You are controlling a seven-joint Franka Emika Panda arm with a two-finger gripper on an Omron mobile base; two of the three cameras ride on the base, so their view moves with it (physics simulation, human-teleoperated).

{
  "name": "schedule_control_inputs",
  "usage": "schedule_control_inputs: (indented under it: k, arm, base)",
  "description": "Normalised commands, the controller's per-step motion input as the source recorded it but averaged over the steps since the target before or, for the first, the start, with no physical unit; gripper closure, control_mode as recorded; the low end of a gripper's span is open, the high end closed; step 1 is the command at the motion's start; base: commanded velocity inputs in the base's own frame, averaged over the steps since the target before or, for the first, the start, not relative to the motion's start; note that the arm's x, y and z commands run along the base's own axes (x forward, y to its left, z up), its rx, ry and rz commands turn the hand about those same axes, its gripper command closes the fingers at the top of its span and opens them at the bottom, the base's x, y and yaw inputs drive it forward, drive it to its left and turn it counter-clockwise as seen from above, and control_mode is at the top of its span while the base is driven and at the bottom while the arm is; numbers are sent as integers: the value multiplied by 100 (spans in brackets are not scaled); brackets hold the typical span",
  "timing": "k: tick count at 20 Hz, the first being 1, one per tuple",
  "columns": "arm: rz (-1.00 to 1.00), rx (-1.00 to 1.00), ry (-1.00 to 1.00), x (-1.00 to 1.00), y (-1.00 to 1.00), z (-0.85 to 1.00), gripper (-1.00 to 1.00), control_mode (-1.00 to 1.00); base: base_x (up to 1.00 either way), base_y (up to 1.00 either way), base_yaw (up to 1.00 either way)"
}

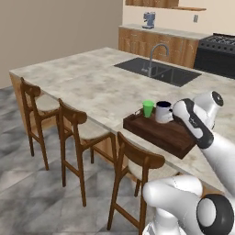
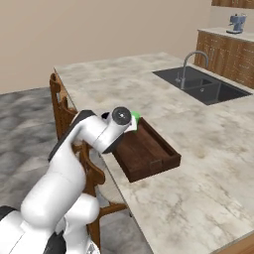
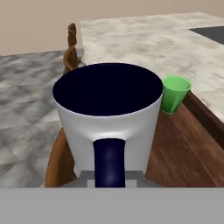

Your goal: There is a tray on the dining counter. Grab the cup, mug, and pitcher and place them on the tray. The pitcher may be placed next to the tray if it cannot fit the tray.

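While the white arm is reaching over the near edge of the dining counter (image 1: 87,87), the gripper (image 3: 109,177) is sitting shut on the dark handle of the mug (image 3: 109,116). Seen from the hand, the mug is standing upright right in front of the fingers, with its handle turned toward them and its dark inside facing up. From the left base view the mug (image 1: 163,111) is at the far end of the tray (image 1: 160,133), just beside the cup (image 1: 148,108); whether its bottom is touching the wood I cannot tell. The cup is standing upright at the corner of the tray, a little apart from the mug. The tray is lying on the counter close to the edge, above the wooden stools (image 1: 73,124). Farther back, the sink (image 1: 158,71) with its curved tap (image 1: 156,53) is set into the counter top. Behind it, a blue coffee machine (image 1: 148,19) is standing on the low cabinets, and a black stove (image 1: 216,54) is beside them.
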Motion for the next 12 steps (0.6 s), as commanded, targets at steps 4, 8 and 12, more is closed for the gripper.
schedule_control_inputs:
  k: [4,8,12]
  arm:
    - [0,0,7,57,6,-29,100,-100]
    - [0,0,2,62,5,-27,100,-100]
    - [0,0,0,53,0,-29,100,-100]
  base:
    - [0,0,0]
    - [0,0,0]
    - [0,0,0]
